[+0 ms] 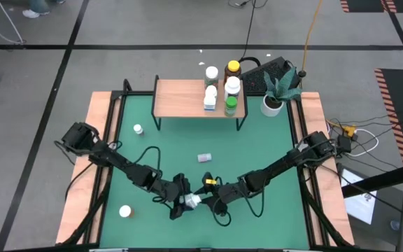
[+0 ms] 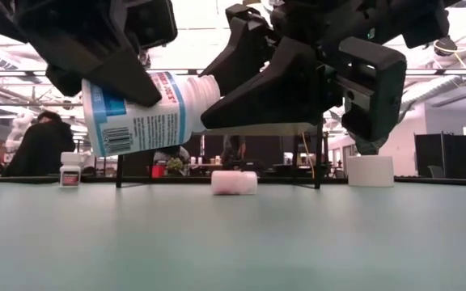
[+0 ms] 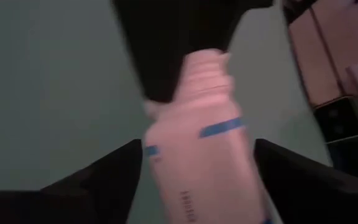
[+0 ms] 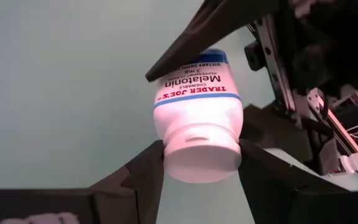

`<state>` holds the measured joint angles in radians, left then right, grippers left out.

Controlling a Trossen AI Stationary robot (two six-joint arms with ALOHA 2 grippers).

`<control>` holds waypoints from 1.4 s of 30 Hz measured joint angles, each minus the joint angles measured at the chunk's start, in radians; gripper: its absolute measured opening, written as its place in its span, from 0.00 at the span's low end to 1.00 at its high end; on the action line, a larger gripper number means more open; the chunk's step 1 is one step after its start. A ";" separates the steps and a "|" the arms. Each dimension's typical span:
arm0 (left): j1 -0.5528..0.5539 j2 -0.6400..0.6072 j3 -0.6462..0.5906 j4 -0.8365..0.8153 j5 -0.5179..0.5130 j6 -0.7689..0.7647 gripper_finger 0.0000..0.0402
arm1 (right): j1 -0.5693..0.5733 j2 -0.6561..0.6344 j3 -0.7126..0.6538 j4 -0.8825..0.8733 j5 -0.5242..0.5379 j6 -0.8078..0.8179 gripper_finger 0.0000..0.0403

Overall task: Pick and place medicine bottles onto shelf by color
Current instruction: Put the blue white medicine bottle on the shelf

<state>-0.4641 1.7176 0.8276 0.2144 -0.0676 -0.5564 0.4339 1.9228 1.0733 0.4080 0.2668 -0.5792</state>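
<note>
- Midway through a handover at the table's near edge, a blue-labelled bottle (image 2: 144,113) hangs on its side above the green table (image 1: 187,140), caught between both grippers.
- Right gripper (image 4: 201,165) — fingers pressed on the bottle's white cap end, pinching it from the right.
- Left gripper (image 3: 194,180) — fingers spread either side of the bottle's body; whether they touch it cannot be told.
- Beyond the grippers, a small white bottle (image 2: 234,182) lies on its side on the table, well apart.
- Farther off stands the shelf (image 1: 187,99), with five bottles (image 1: 224,87) clustered at its right end.
- Two more bottles (image 1: 138,129) sit left of the left gripper.
</note>
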 joint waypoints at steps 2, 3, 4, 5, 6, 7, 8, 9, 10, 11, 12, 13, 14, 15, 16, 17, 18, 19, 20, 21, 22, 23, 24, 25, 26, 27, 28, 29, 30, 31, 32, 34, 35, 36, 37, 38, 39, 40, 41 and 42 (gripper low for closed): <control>-0.004 0.000 0.000 0.009 0.012 0.015 0.67 | 0.000 0.000 0.000 0.000 0.000 0.000 0.44; -0.004 0.000 0.000 0.010 0.017 0.021 0.61 | 0.000 0.000 0.000 0.000 -0.001 -0.001 0.44; -0.004 0.000 0.000 0.008 0.020 0.022 0.56 | 0.000 0.000 0.000 0.001 0.000 -0.002 0.44; -0.003 0.000 0.000 0.008 0.024 0.021 0.51 | 0.000 -0.001 0.000 0.001 0.001 -0.002 0.44; -0.003 0.000 0.000 0.007 0.026 0.021 0.46 | 0.000 -0.002 0.000 0.000 0.000 -0.002 0.44; -0.003 0.000 -0.001 0.005 0.026 0.021 0.41 | 0.001 -0.002 0.000 0.002 0.000 -0.001 0.44; -0.003 0.000 -0.001 0.004 0.026 0.020 0.38 | 0.001 -0.002 0.000 0.005 0.001 0.007 0.44; -0.003 0.000 -0.001 0.004 0.026 0.020 0.36 | 0.001 -0.002 0.000 0.008 0.007 0.018 0.44; -0.003 0.000 -0.001 0.004 0.025 0.021 0.36 | 0.002 -0.002 0.000 0.013 0.021 0.034 0.45; -0.003 0.000 -0.001 0.004 0.025 0.022 0.36 | 0.003 -0.002 0.000 0.016 0.029 0.055 0.46; -0.003 0.000 -0.001 0.005 0.025 0.023 0.36 | 0.003 -0.001 0.000 0.022 0.030 0.080 0.47; -0.003 0.000 -0.001 0.005 0.021 0.025 0.36 | 0.003 -0.004 0.000 0.025 0.030 0.106 0.48; -0.003 0.000 -0.001 0.010 0.010 0.028 0.37 | 0.003 -0.011 -0.001 0.021 0.031 0.132 0.49; -0.004 -0.001 -0.001 0.015 -0.003 0.031 0.39 | 0.003 -0.017 -0.001 0.018 0.035 0.159 0.51; -0.004 -0.002 -0.001 0.022 -0.018 0.032 0.41 | 0.002 -0.027 -0.001 0.021 0.043 0.191 0.52; -0.004 -0.007 -0.001 0.026 -0.033 0.033 0.42 | 0.000 -0.040 -0.001 0.010 0.049 0.219 0.54; -0.004 -0.014 -0.001 0.025 -0.050 0.039 0.43 | -0.002 -0.055 -0.002 0.001 0.061 0.249 0.55; -0.002 -0.020 -0.001 0.025 -0.063 0.045 0.44 | -0.003 -0.070 -0.002 -0.003 0.078 0.280 0.57; -0.002 -0.028 -0.001 0.027 -0.078 0.054 0.43 | -0.003 -0.088 -0.004 -0.009 0.098 0.313 0.58; -0.002 -0.039 -0.001 0.027 -0.104 0.065 0.43 | -0.004 -0.106 -0.009 -0.009 0.120 0.351 0.58; -0.002 -0.054 -0.001 0.024 -0.129 0.075 0.42 | -0.006 -0.128 -0.017 -0.001 0.139 0.393 0.59; -0.001 -0.073 -0.001 0.024 -0.158 0.081 0.40 | -0.010 -0.150 -0.028 0.019 0.153 0.430 0.59; 0.001 -0.088 0.001 0.025 -0.190 0.091 0.39 | -0.016 -0.180 -0.044 0.059 0.168 0.466 0.59; 0.002 -0.103 0.002 0.025 -0.218 0.100 0.38 | -0.020 -0.212 -0.070 0.095 0.189 0.494 0.58; 0.000 -0.118 0.001 0.019 -0.240 0.110 0.37 | -0.025 -0.240 -0.101 0.145 0.207 0.515 0.58; -0.003 -0.133 0.001 0.018 -0.266 0.121 0.36 | -0.028 -0.270 -0.143 0.216 0.206 0.529 0.57; -0.005 -0.147 0.001 0.019 -0.289 0.132 0.36 | -0.028 -0.294 -0.196 0.295 0.206 0.542 0.57; -0.005 -0.157 0.001 0.031 -0.310 0.147 0.36 | -0.029 -0.313 -0.253 0.378 0.201 0.554 0.57; -0.003 -0.162 0.002 0.047 -0.334 0.165 0.36 | -0.030 -0.330 -0.312 0.477 0.193 0.565 0.56; -0.002 -0.168 0.002 0.051 -0.367 0.190 0.37 | -0.031 -0.346 -0.373 0.578 0.185 0.577 0.56; -0.001 -0.172 0.000 0.063 -0.402 0.216 0.38 | -0.037 -0.358 -0.430 0.687 0.183 0.599 0.56; 0.004 -0.172 0.000 0.124 -0.444 0.273 0.40 | -0.053 -0.364 -0.523 0.870 0.181 0.652 0.57; 0.007 -0.173 0.000 0.148 -0.459 0.306 0.40 | -0.061 -0.358 -0.560 0.924 0.165 0.670 0.57; 0.011 -0.173 0.000 0.174 -0.466 0.339 0.40 | -0.068 -0.352 -0.583 0.954 0.132 0.684 0.57; 0.018 -0.172 0.000 0.195 -0.467 0.367 0.40 | -0.072 -0.349 -0.596 0.962 0.099 0.696 0.57; 0.025 -0.172 0.000 0.211 -0.470 0.391 0.40 | -0.075 -0.346 -0.599 0.964 0.080 0.702 0.57; 0.030 -0.172 0.000 0.231 -0.472 0.408 0.40 | -0.076 -0.343 -0.595 0.964 0.071 0.701 0.57; 0.036 -0.172 0.000 0.243 -0.473 0.417 0.40 | -0.077 -0.340 -0.587 0.950 0.071 0.693 0.57; 0.043 -0.172 0.000 0.250 -0.475 0.418 0.40 | -0.077 -0.339 -0.580 0.926 0.069 0.681 0.57; 0.048 -0.172 0.000 0.252 -0.475 0.420 0.40 | -0.078 -0.336 -0.566 0.893 0.058 0.668 0.57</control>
<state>-0.4156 1.5452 0.8280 0.4664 -0.5426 -0.1364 0.3560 1.5870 0.5075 1.3005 0.3251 0.0891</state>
